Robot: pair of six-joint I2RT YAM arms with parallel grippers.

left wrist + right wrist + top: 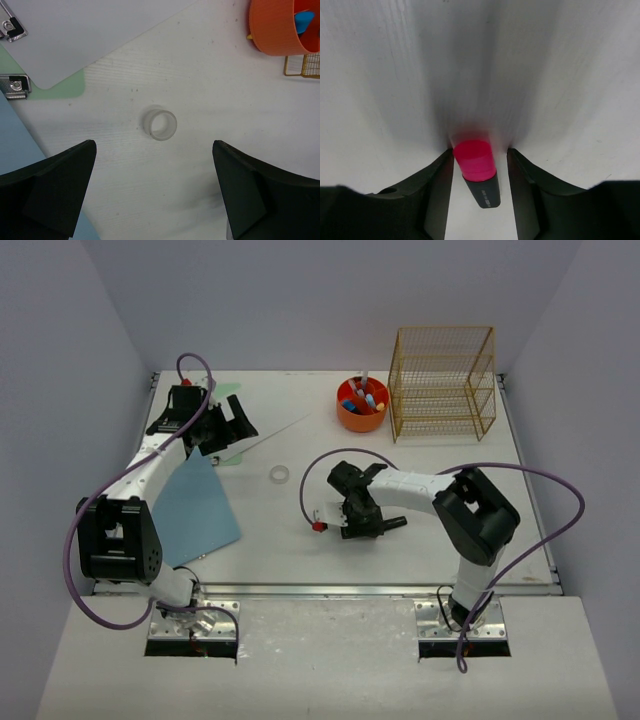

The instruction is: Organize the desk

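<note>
Starting at the left, we see the left fingers (50, 190) spread wide apart, a clear tape ring (161, 124) lying near them on the white worktop (280, 540), which fills the space between the lavender walls (60, 390). A blue sheet (195, 510) and a green clipboard (65, 87) lie nearby. Mid-worktop, the right fingers (435, 200) flank a pink-capped marker (475, 160); whether they pinch it we cannot tell. An orange cup (352, 422) and a gold wire rack (443, 380) stand at the far right.

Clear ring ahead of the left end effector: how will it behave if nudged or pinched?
The ring looks to lie flat on the desk, so a nudge probably slides it; tipped on edge it would likely roll. Small, hollow, thin-walled: probably very light, may flex when pinched.
</note>
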